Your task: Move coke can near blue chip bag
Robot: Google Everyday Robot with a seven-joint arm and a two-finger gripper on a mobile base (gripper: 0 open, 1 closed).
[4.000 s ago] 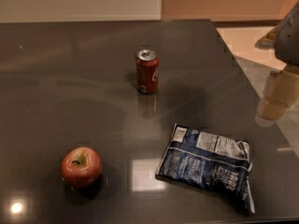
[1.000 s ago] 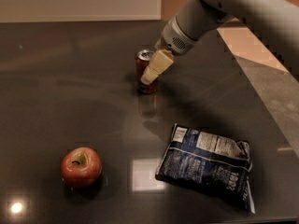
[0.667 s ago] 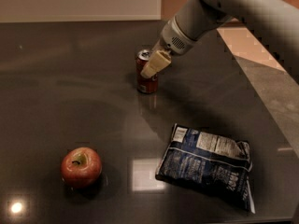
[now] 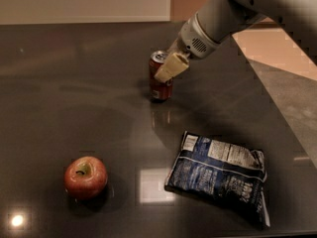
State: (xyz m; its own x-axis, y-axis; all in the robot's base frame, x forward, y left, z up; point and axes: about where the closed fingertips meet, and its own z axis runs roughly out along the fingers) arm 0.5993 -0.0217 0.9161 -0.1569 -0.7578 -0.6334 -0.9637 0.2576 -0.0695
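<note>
At the desk's middle, the can stands upright with your end effector over its upper right side; whether it grips, you cannot tell. The bag lies well apart, front right.

Lab or break-room counter: dark glossy countertop, pale wall, robot pincer at the coke can.
</note>
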